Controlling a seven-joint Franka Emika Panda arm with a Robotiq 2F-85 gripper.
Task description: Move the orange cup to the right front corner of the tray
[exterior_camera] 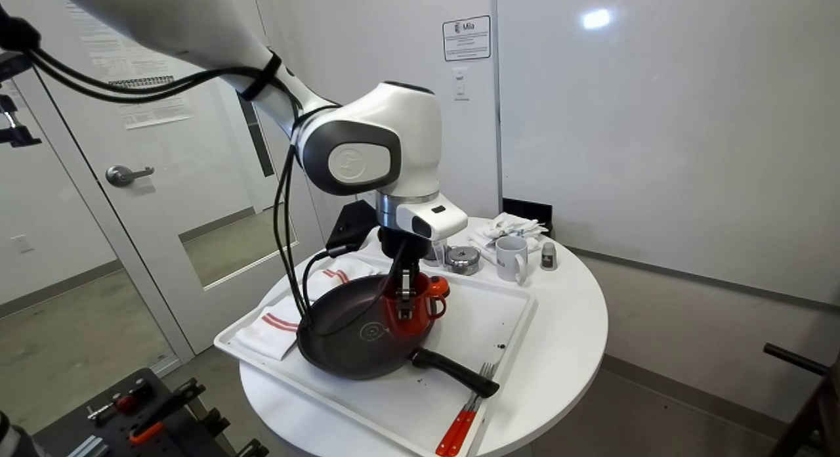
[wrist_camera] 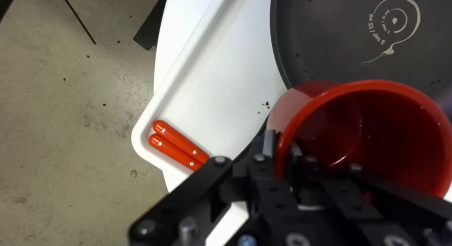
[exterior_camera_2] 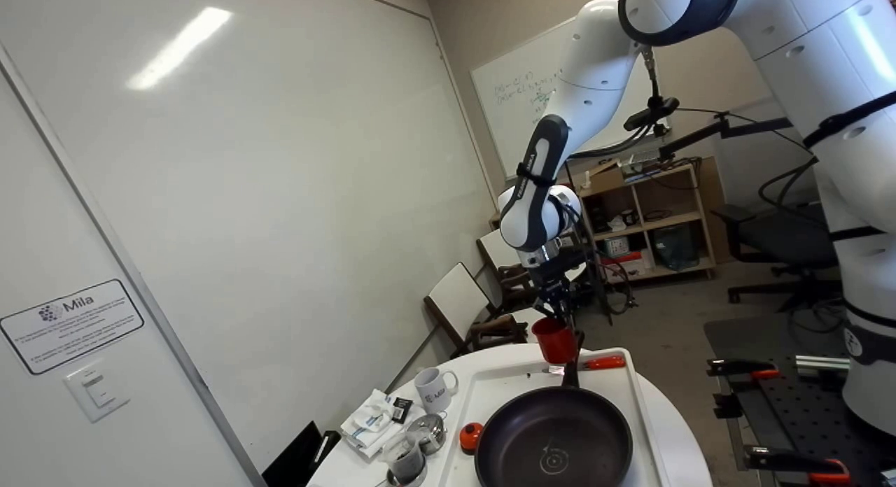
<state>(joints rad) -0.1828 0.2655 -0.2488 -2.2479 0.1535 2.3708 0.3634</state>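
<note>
The orange cup (exterior_camera: 415, 326) is a red-orange cup with a side handle. It hangs in the air over the black pan's handle side, apart from the tray, and also shows in an exterior view (exterior_camera_2: 555, 341). In the wrist view the cup (wrist_camera: 367, 133) fills the right side, its open mouth towards the camera. My gripper (wrist_camera: 281, 152) is shut on the cup's rim, one finger inside and one outside. The gripper points down in an exterior view (exterior_camera: 405, 306). The white tray (exterior_camera: 482, 306) lies below on the round table; one tray corner (wrist_camera: 226, 87) shows in the wrist view.
A black frying pan (exterior_camera: 354, 352) covers much of the tray, its handle (exterior_camera: 456, 371) sticking out. Red-handled cutlery (wrist_camera: 176, 147) lies in a tray corner. A striped towel (exterior_camera: 272, 326) and a small orange round object (exterior_camera_2: 471, 438) are also there. A mug (exterior_camera: 510, 257) stands beyond the tray.
</note>
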